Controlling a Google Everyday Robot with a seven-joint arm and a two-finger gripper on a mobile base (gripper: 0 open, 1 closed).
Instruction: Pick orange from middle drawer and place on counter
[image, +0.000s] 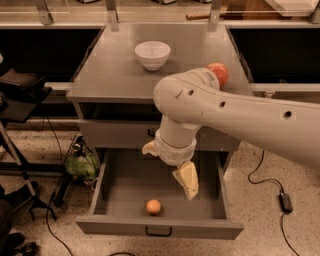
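The orange (153, 206) lies on the floor of the open middle drawer (120, 187), near its front wall and just left of centre. My gripper (169, 170) hangs over the drawer, above and to the right of the orange, not touching it. Its cream fingers (186, 181) stand apart and hold nothing. The counter (120, 70) is the grey cabinet top above. My large white arm reaches in from the right and covers the counter's front right part and part of the drawer's back.
A white bowl (152, 54) stands on the counter at the back. A red-orange ball (219, 73) sits at the counter's right, partly behind my arm. The upper drawer front (115, 134) is shut. A stand and cables are on the floor at left, a cable at right.
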